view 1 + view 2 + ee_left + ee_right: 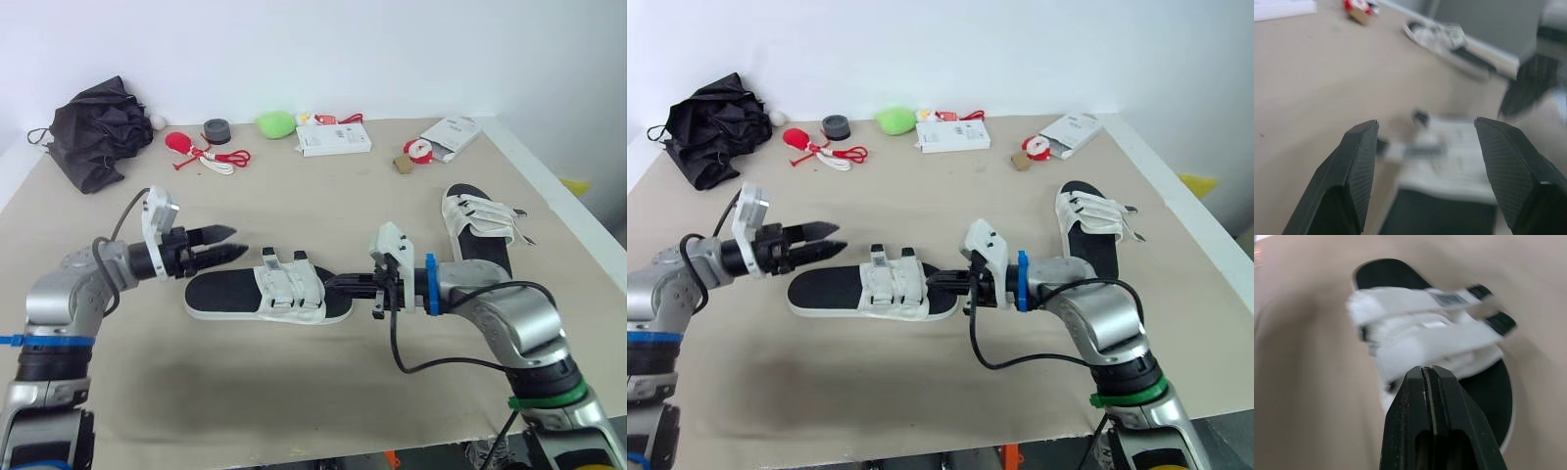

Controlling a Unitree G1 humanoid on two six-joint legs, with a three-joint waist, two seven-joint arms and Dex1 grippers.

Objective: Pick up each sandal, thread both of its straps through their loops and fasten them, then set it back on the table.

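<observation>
Beige cloth is covering the table (323, 191), where the strap-fastening job is looking barely begun. At the far left a black umbrella (98, 127) is lying crumpled, well away from the work.

Near the left edge, the left gripper (238, 242) is moving well above the table with its two fingers spread apart and nothing between them. It is pointing to the right, its tips already past the left end of the near sandal (220, 294).

That sandal is lying flat on its sole in the middle of the table, lengthwise from left to right, not yet lifted. Its two white straps (286, 284) are crossing the footbed. Their dark-tipped ends (1501, 322) are sticking out free on the far side, so both are probably waiting to be threaded and fastened.

The right gripper (333, 284) is reaching in from the right with its fingers pressed together on nothing. Its tip is sitting over the right end of the same sandal, and whether it is touching the sole is hard to tell.

Further right and farther back, the second sandal (477, 235) is resting on the table near the edge. Its strap ends are also trailing loose to the right.

Judging from this, no sandal is finished. Both are awaiting pick-up, threading, fastening and return.
</observation>
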